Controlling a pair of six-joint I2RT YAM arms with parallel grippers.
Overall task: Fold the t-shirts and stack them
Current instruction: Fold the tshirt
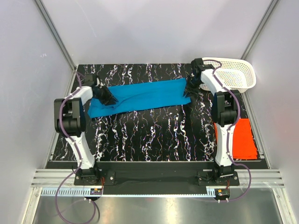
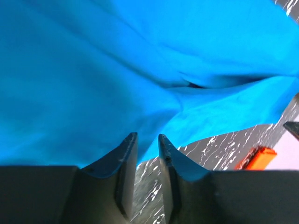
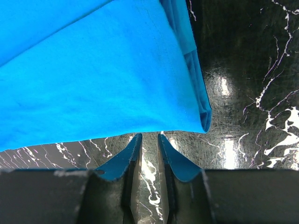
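**A:** How far along is the folding?

**B:** Roughly halfway, I'd judge; the orange shirt (image 1: 243,137) lies as a flat folded rectangle, well apart from the basket (image 1: 243,84), toward the near edge of the table (image 1: 154,135); the blue shirt (image 1: 140,97) is only partly folded, a long narrow band running leftward from just beside the basket.

**A:** So what's left?

**B:** The blue band needs folding shorter; then one shirt goes on top of the other; nothing is stacked yet.

**A:** And the grippers?

**B:** The right gripper (image 3: 148,135) sits at the band's end nearest the basket; its jaws stand a narrow way apart, bare table shows through the gap, and the cloth's edge lies just past the tips; it holds nothing. The left gripper (image 2: 146,136) is at the end farthest from the basket; same narrow gap, no cloth between the jaws that I can see; whether its tips brush the blue fold, I cannot tell.
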